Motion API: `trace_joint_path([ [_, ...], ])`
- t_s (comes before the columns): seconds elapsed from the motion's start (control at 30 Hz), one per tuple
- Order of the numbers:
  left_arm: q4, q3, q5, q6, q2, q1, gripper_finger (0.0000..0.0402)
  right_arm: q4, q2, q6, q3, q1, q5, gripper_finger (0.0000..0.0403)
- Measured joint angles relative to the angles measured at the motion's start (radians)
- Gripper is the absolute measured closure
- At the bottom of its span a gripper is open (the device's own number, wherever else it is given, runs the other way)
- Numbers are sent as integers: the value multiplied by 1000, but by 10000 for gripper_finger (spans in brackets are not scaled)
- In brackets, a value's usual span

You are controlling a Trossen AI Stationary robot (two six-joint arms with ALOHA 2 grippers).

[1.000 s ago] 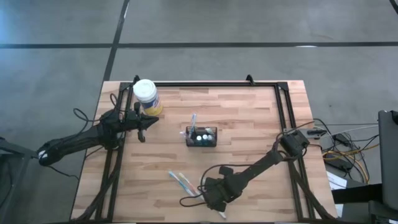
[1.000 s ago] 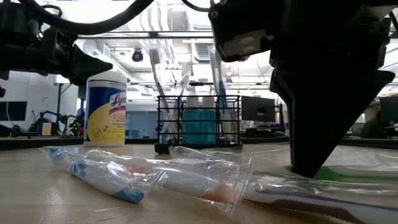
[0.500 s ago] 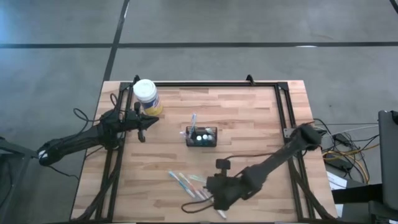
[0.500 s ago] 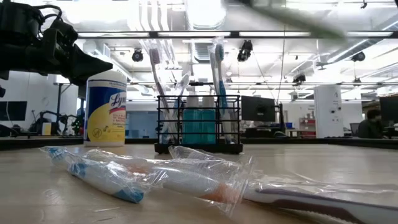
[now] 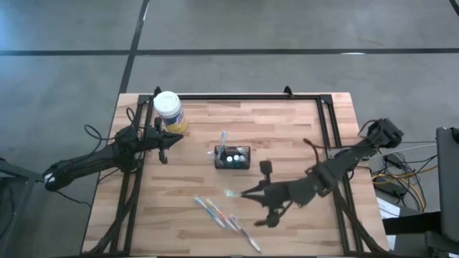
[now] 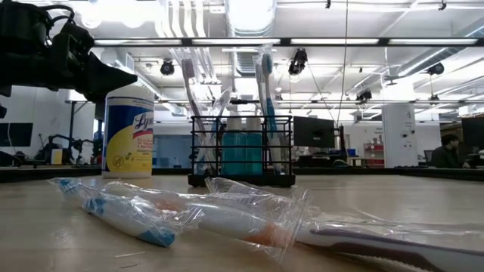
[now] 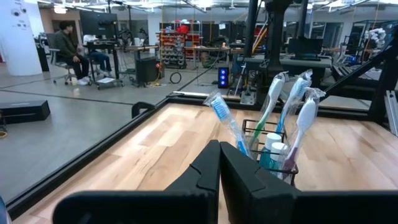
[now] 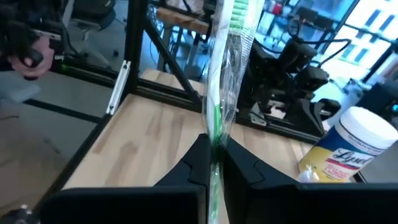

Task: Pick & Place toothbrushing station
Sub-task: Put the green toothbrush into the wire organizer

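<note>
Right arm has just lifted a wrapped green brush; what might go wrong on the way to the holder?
1. The right pincer grips the green brush low down through loose wrap, so it may slip or swing.
2. The holder already has several brushes leaning out the top; the new one may knock them or miss a slot.
3. The holder looks light; a push could tip it toward the wrapped brushes lying on the table.

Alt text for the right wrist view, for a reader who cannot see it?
The right gripper is shut on a green toothbrush in a clear wrapper, which stands up above the wooden table. A yellow wipes canister stands beyond.
</note>
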Motion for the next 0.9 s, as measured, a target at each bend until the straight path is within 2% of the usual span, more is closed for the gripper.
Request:
trace_joint_path([
  [0.2, 27, 0, -5, -17, 0, 0, 388, 209, -163, -32, -291, -54, -25, 390],
  [0.33, 102, 0, -6, -3, 0, 0, 387, 360, -252, -68, -498, -105, -29, 390],
  [0.5, 189, 0, -6, 29, 0, 0, 387, 585, -365, -100, -710, -177, -129, 390],
  [0.73, 183, 0, -14, 83, 0, 0, 387, 755, -454, -99, -893, -218, -145, 390],
  [0.9, 183, 0, -14, 86, 0, 0, 387, 920, -462, -114, -1016, -220, -145, 390],
])
